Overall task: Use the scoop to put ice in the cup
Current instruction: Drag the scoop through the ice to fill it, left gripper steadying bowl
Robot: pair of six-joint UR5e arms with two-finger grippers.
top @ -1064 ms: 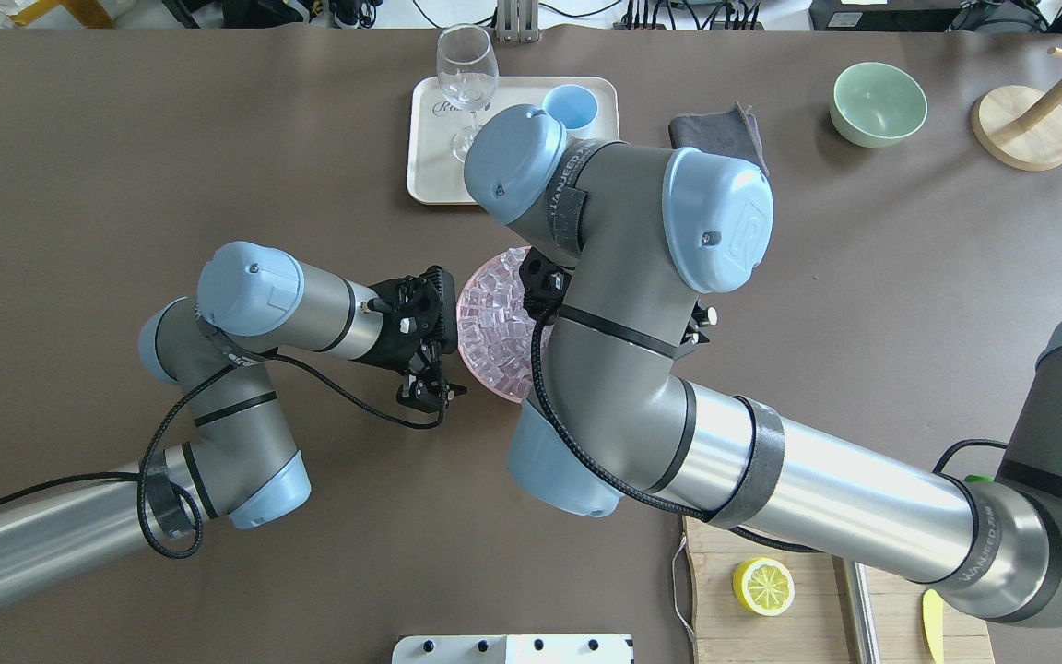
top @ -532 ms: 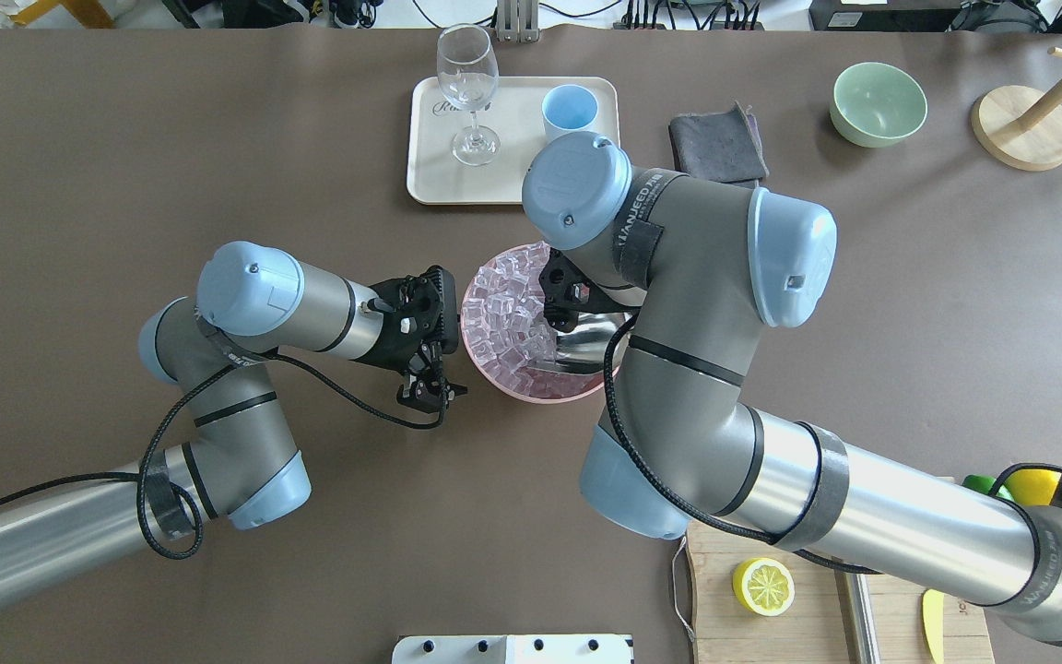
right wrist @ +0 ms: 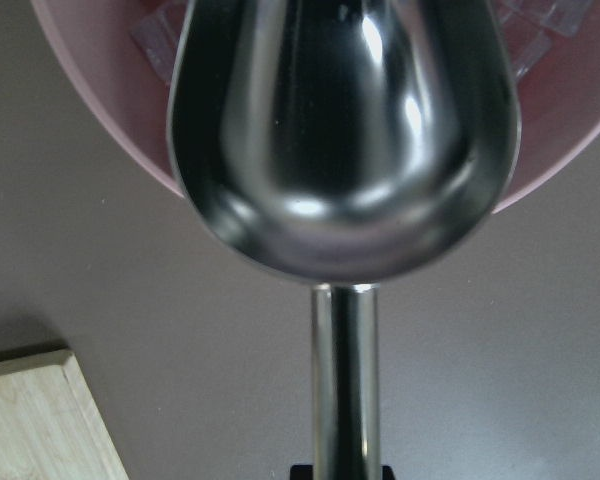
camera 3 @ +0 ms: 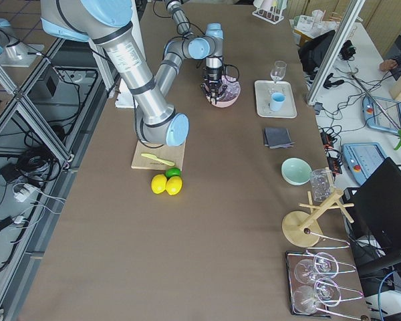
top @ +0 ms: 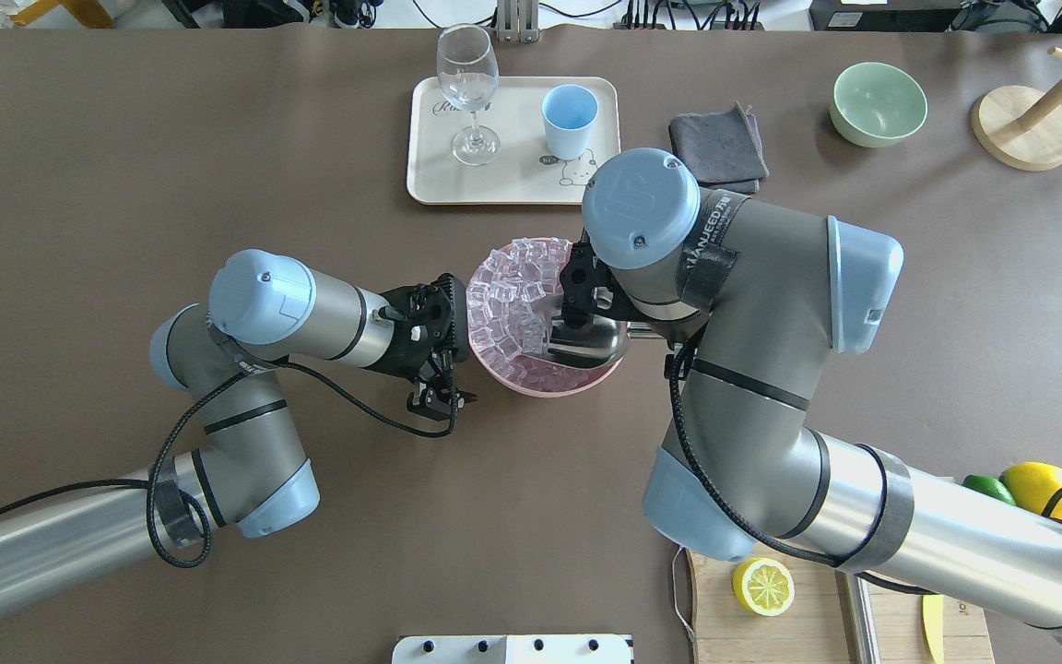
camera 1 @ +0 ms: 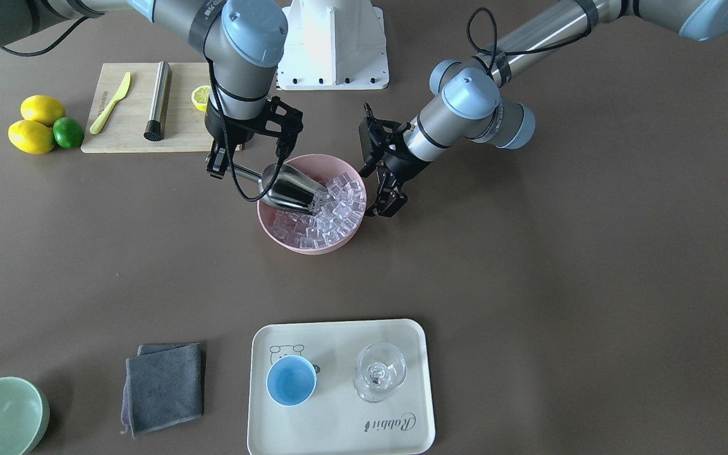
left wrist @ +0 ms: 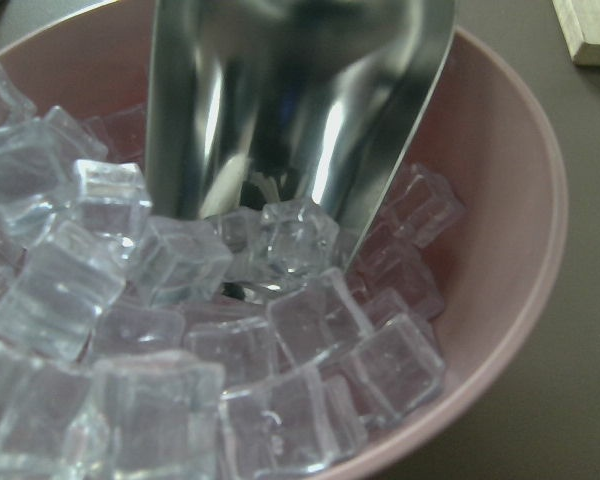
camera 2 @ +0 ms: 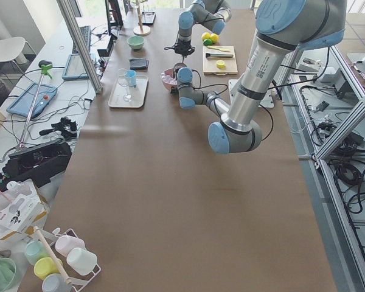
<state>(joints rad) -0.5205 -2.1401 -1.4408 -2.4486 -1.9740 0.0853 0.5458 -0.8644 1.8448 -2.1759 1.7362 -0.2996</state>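
Observation:
My right gripper point(camera 1: 230, 163) is shut on the handle of the steel scoop point(camera 1: 288, 186). The scoop is tilted, with its open front pushed into the ice point(camera 1: 332, 208) in a pink bowl point(camera 1: 304, 248). The right wrist view shows the scoop's underside point(right wrist: 345, 130) over the bowl rim point(right wrist: 100, 110). My left gripper point(camera 1: 387, 203) is open and empty, just outside the bowl's other side. Its camera looks at the scoop mouth point(left wrist: 280, 100) among the cubes point(left wrist: 180, 380). The light-blue cup point(camera 1: 291, 380) stands empty on a cream tray point(camera 1: 339, 436), away from both grippers.
A clear stemmed glass point(camera 1: 380, 371) stands beside the cup on the tray. A grey cloth point(camera 1: 165, 385) and a pale green bowl point(camera 1: 0, 414) lie nearby. A cutting board point(camera 1: 130, 136) holds a steel rod point(camera 1: 158, 101), a knife and a half lemon. Lemons and a lime point(camera 1: 68, 133) sit beside it.
The right arm swung to the overhead view's right, uncovering the cup and tray. The scoop now shows at the bowl's right side. The bowl shifted right and the left arm followed slightly.

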